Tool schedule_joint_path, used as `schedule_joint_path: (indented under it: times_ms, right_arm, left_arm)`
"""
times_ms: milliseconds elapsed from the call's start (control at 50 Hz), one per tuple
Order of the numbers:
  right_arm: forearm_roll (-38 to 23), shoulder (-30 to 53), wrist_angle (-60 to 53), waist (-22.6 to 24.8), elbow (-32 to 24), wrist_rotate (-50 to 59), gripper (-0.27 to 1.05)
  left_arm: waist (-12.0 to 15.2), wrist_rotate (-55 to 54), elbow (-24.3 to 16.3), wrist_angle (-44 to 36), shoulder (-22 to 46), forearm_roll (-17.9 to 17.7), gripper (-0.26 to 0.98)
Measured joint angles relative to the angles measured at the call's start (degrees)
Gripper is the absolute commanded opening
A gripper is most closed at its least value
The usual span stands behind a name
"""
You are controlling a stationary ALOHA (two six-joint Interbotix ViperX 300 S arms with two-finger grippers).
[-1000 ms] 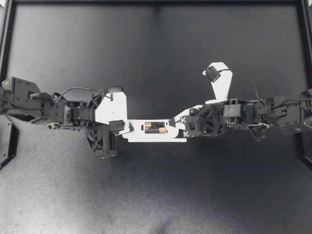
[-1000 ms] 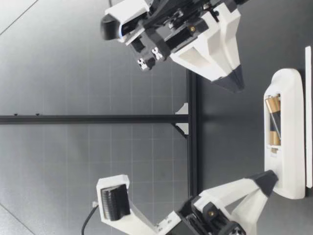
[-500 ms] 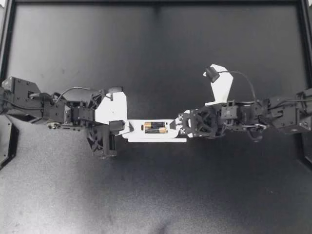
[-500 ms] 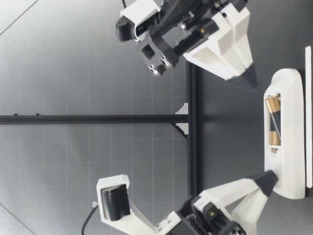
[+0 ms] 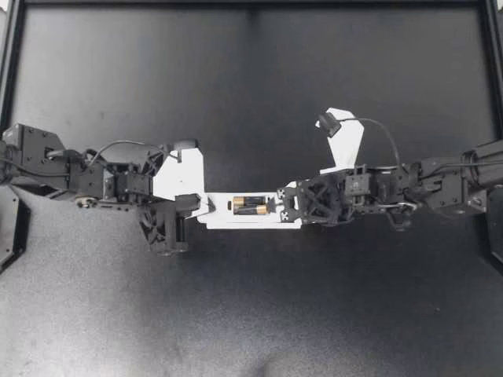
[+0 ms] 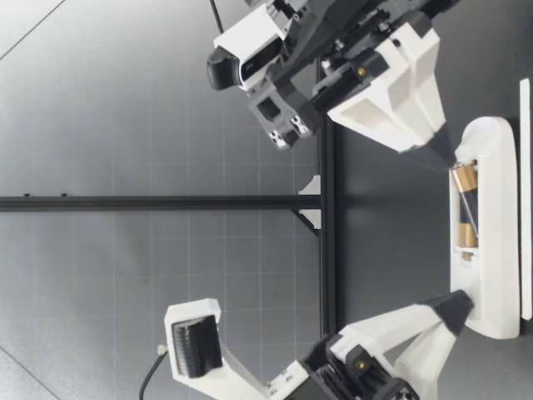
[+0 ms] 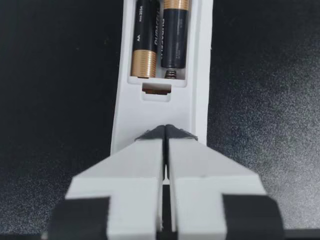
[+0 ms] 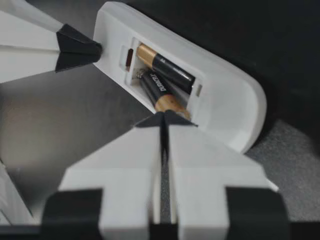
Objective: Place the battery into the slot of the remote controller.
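Black table (image 5: pixel 251 78), slotted battery (image 5: pixel 251 210) at right gripper (image 5: pixel 277 206)

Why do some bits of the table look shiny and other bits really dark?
Top view: the table catches light as a grey sheen at its lower left, while the upper half is near black. Right wrist view: the table shines pale grey beside the remote, and a dark shadow lies along the remote's rounded end. Left wrist view: the batteries glint on their gold ends.
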Motion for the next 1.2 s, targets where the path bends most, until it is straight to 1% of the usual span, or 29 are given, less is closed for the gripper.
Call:
schedule_joint_path:
  times_ms: [220, 540, 760, 880, 1100, 1200]
  right_arm:
    - [-1.1, 1.6, 0.9, 0.1, -1.5, -0.1, -0.1]
    - [-1.9, 2.2, 2.0, 0.1, -1.8, -0.3, -0.1]
    - [-4.3, -1.1, 3.8, 0.2, -1.5, -2.7, -0.1]
    - [-8.5, -4.7, 6.4, 0.1, -0.9, -5.4, -0.1]
    - [-20.2, -11.4, 16.3, 0.2, -0.5, -12.0, -0.1]
    - [-24.8, -12.7, 21.0, 0.2, -0.5, -14.0, -0.1]
  left_arm:
    - [0.0, 0.0, 0.0, 0.1, -0.1, 0.0, -0.14]
    - [0.0, 0.0, 0.0, 0.0, -0.1, 0.0, -0.14]
    - [0.0, -0.4, -0.6, 0.4, 0.0, 0.0, -0.14]
    - [0.0, -0.3, -2.1, 0.2, 0.0, 0.0, -0.14]
    - [0.1, 0.4, -6.2, -0.1, 0.4, 0.0, -0.14]
    - [0.0, 0.5, -7.6, -0.1, 1.8, 0.0, -0.14]
